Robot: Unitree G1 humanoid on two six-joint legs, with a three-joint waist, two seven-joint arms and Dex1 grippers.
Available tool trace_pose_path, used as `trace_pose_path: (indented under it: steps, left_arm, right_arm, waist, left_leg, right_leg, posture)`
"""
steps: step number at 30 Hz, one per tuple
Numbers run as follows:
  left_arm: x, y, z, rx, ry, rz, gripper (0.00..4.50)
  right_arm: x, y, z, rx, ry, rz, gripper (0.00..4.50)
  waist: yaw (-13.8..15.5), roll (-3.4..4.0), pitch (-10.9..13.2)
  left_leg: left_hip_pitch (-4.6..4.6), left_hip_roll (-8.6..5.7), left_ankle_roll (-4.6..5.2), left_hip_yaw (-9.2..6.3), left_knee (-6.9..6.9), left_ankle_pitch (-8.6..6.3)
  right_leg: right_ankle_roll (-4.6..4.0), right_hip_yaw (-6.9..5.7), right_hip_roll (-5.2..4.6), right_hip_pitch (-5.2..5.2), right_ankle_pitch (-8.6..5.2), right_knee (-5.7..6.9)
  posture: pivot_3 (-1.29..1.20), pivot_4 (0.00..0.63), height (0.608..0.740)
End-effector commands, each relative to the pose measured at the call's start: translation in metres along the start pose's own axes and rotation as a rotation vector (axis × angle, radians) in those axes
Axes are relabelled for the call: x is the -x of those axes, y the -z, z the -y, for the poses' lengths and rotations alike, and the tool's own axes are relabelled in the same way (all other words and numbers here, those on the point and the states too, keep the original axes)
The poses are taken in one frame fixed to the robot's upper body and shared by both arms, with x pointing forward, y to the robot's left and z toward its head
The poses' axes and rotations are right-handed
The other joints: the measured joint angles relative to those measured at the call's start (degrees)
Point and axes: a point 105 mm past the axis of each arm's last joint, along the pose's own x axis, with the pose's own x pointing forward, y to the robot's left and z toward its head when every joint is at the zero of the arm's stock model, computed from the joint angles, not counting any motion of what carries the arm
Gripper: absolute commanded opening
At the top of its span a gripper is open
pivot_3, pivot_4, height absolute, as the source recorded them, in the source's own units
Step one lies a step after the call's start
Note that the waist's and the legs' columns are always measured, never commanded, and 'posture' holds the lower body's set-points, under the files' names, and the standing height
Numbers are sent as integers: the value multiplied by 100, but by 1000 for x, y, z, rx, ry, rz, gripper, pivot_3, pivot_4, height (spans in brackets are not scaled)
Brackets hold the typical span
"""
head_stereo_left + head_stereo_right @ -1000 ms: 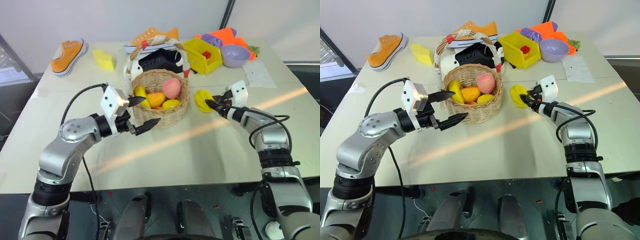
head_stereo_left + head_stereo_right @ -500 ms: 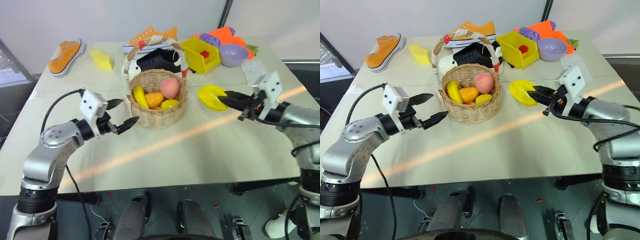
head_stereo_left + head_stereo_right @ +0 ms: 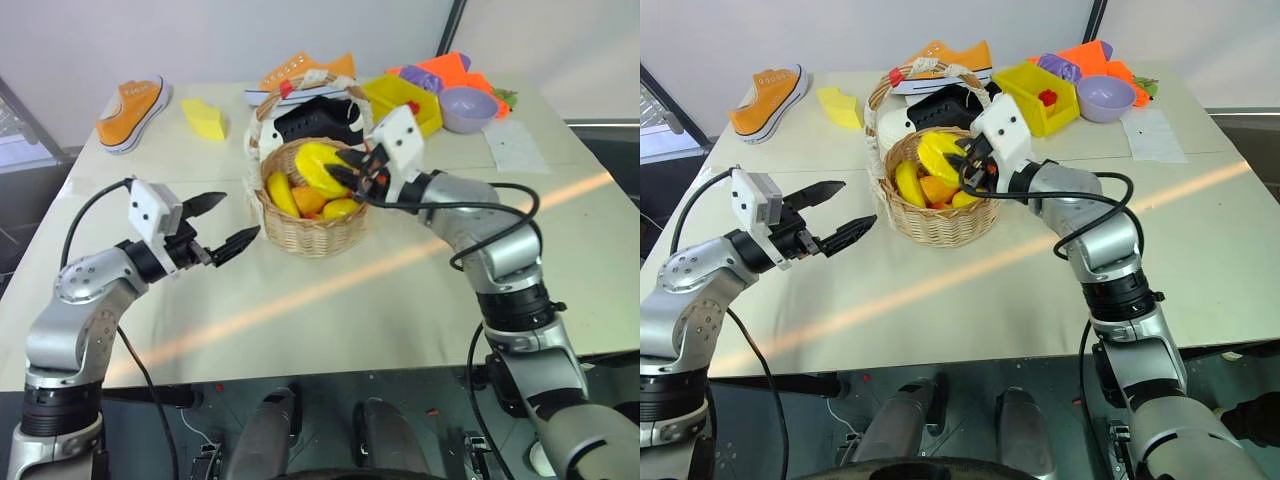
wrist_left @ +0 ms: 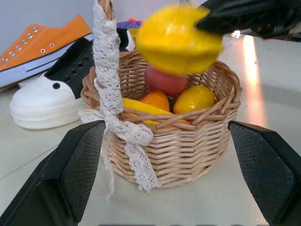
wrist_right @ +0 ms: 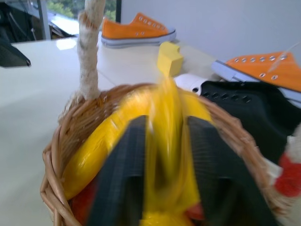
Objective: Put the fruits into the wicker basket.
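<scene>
R gripper (image 3: 345, 172), black fingers either side of a lumpy ridged yellow toy fruit (image 3: 318, 165), has it pinched over the round tan woven wicker basket (image 3: 310, 232) w/ the cloth-wrapped arched handle (fruit is blurred in the wrist view). In the basket: banana-like yellow piece (image 3: 279, 192), orange piece (image 3: 309, 200), pink-red peach (image 4: 164, 80). L gripper (image 3: 220, 222) spread wide, empty, beside the basket. Beige table (image 3: 400, 300) under all.
</scene>
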Motion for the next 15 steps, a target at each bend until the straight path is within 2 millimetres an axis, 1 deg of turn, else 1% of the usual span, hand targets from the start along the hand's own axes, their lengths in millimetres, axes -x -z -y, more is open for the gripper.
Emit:
trace_pose_path:
  steps: [1,4,6,8,9,10,12,15]
  left_arm:
    - [5,-14,4,-34,-12,47,4500]
    - [6,-14,7,-29,-13,45,4500]
    - [6,-14,10,-22,-10,51,4500]
    - [3,-15,13,-12,4,62,4500]
    - [1,-16,15,-8,11,67,4500]
    - [0,-16,16,-5,15,70,4500]
    - [-4,-17,17,0,26,75,4500]
    - [-8,-17,19,6,37,80,4500]
  right_arm:
    - [20,-27,0,85,-27,122,3015]
    - [46,-31,6,92,-49,139,3015]
    - [59,-30,20,77,-4,127,3015]
    - [66,-24,44,46,107,100,3015]
    - [66,-20,53,42,160,86,3015]
    - [66,-18,59,42,192,77,3015]
    - [54,-10,70,17,264,69,3015]
    - [32,-2,71,-18,277,77,3015]
  waist:
    - [15,0,0]
    - [53,0,0]
    - [47,-1,0]
    - [37,-1,0]
    - [32,-2,-1]
    - [24,-2,-1]
    - [-2,-1,-1]
    - [-68,-1,-1]
  left_leg:
    - [0,1,-1,-1,-1,0]
    - [1,2,0,-2,-1,-1]
    - [2,1,0,-1,1,-1]
    - [5,2,0,-1,2,-1]
    - [7,5,0,-1,2,-2]
    - [9,6,0,-1,2,-2]
    - [12,9,-1,0,1,-1]
    - [10,10,7,-1,-2,8]
  right_leg:
    - [0,0,1,-1,0,1]
    - [0,-2,1,2,0,-1]
    - [-1,-1,0,6,0,-2]
    - [-8,-1,0,10,-3,0]
    - [-19,0,2,10,-8,0]
    - [-19,0,2,15,-8,0]
    - [-20,1,5,17,-8,1]
    - [-19,1,9,25,-7,5]
  posture:
    - [0,150,740]
    - [0,150,740]
    - [0,150,740]
    - [0,150,740]
    - [0,150,740]
    - [0,150,740]
    - [0,150,740]
    - [0,150,740]
